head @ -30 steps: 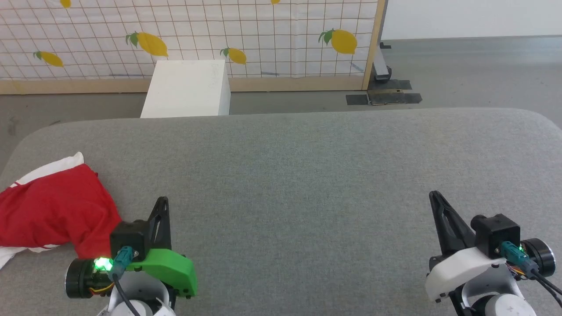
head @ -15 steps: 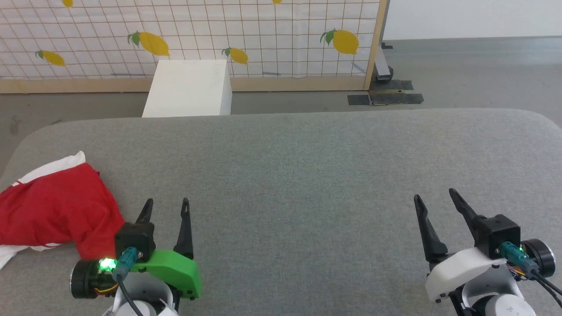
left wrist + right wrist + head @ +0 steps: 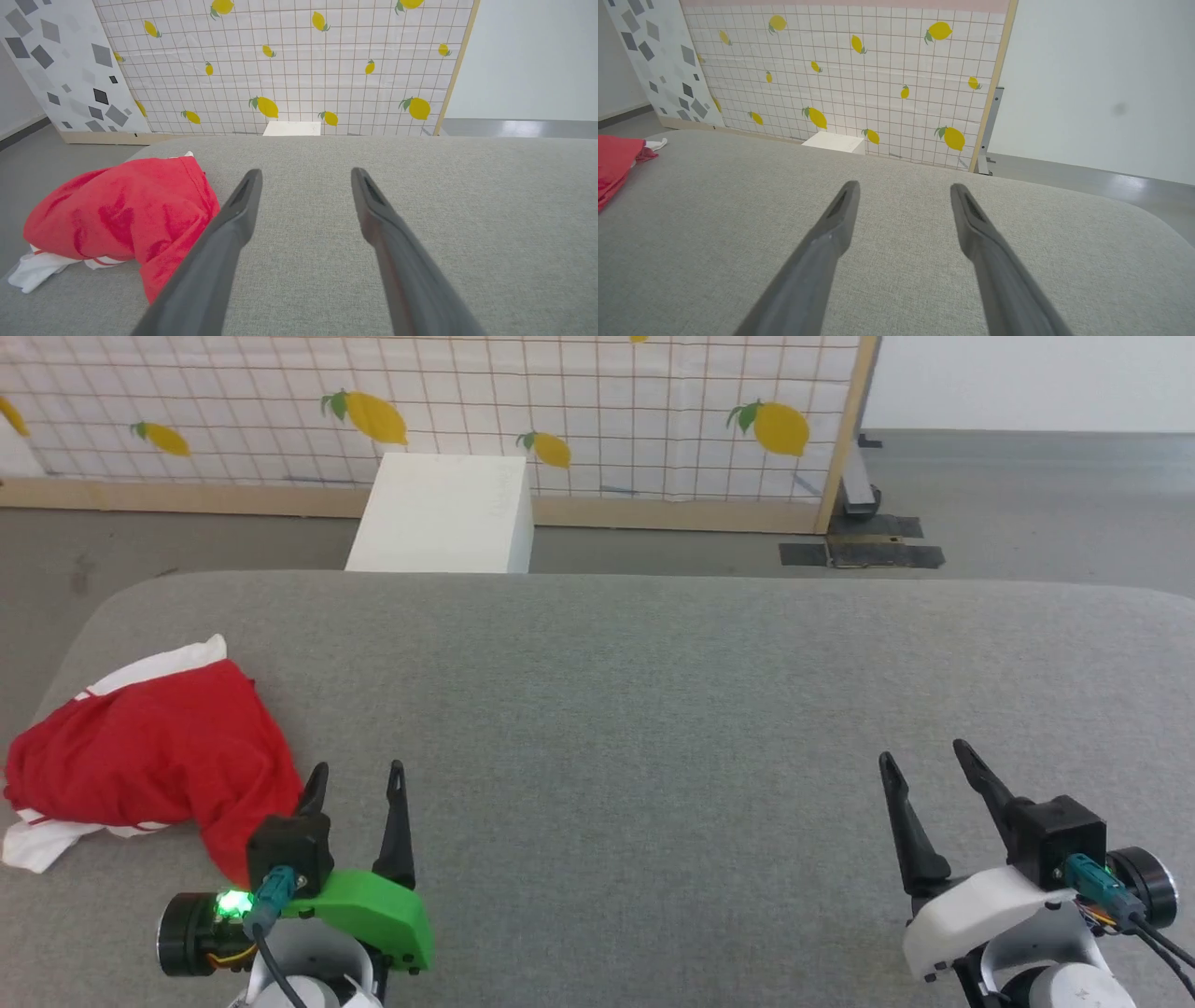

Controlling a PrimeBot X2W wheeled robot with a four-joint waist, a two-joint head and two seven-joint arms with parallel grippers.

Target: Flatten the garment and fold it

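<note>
Lying bunched on the grey table [image 3: 653, 691], one red garment [image 3: 149, 747] sits just beside the left gripper [image 3: 358, 770]; both it and the right gripper [image 3: 920, 751] gape empty; one white box [image 3: 443, 513] stands beyond

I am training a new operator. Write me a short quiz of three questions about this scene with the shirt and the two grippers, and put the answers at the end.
1. True or false: the red shirt lies flat and spread out on the grey table.
2. Which one is nearer to the shirt? A) left gripper B) right gripper
3. Fill the gap: both grippers are ___ and hold nothing.

Key: 1 false, it is bunched up at the table's left end; 2 A; 3 open.
</note>
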